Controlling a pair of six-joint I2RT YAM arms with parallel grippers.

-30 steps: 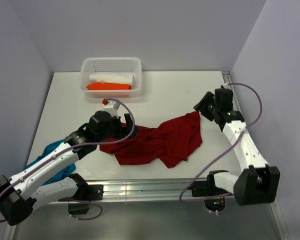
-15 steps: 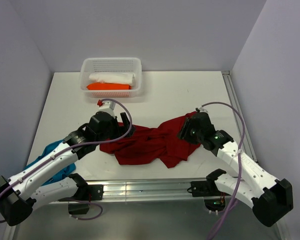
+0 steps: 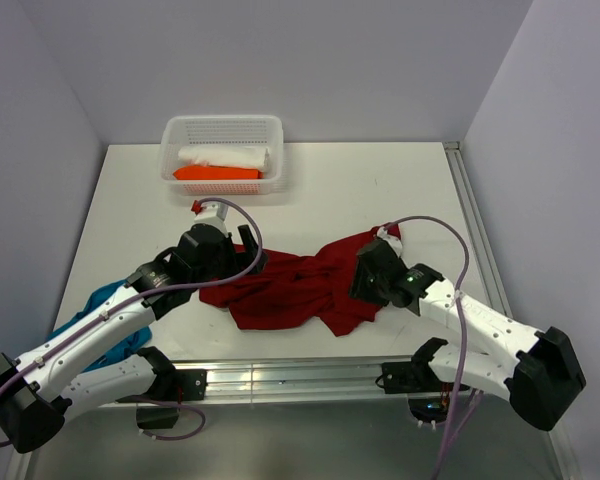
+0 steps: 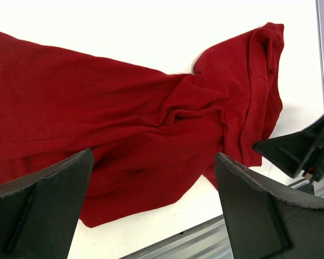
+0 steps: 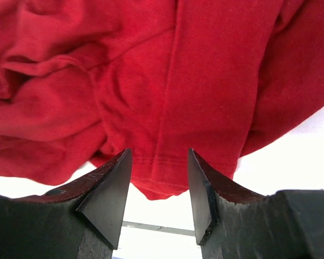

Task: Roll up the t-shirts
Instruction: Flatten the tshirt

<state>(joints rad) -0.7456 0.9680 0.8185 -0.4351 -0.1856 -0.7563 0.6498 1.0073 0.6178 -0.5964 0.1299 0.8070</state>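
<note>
The dark red t-shirt (image 3: 300, 285) lies crumpled and spread near the table's front edge. It fills the left wrist view (image 4: 151, 118) and the right wrist view (image 5: 178, 81). The teal t-shirt (image 3: 105, 315) is bunched at the front left, partly hidden under my left arm. My left gripper (image 3: 253, 252) is open and empty well above the red shirt's left part (image 4: 154, 208). My right gripper (image 3: 363, 285) is open over the shirt's right part. Its fingers (image 5: 105, 194) straddle the stitched hem without closing on it (image 5: 156, 186).
A white perforated basket (image 3: 223, 121) stands at the back left with a white cloth (image 3: 225, 157) and an orange cloth (image 3: 215, 173) folded inside. A metal rail (image 3: 290, 378) runs along the front edge. Walls close the left, back and right sides.
My right arm has swung in from the far right edge and come down over the red shirt's right part. My left gripper has barely moved.
</note>
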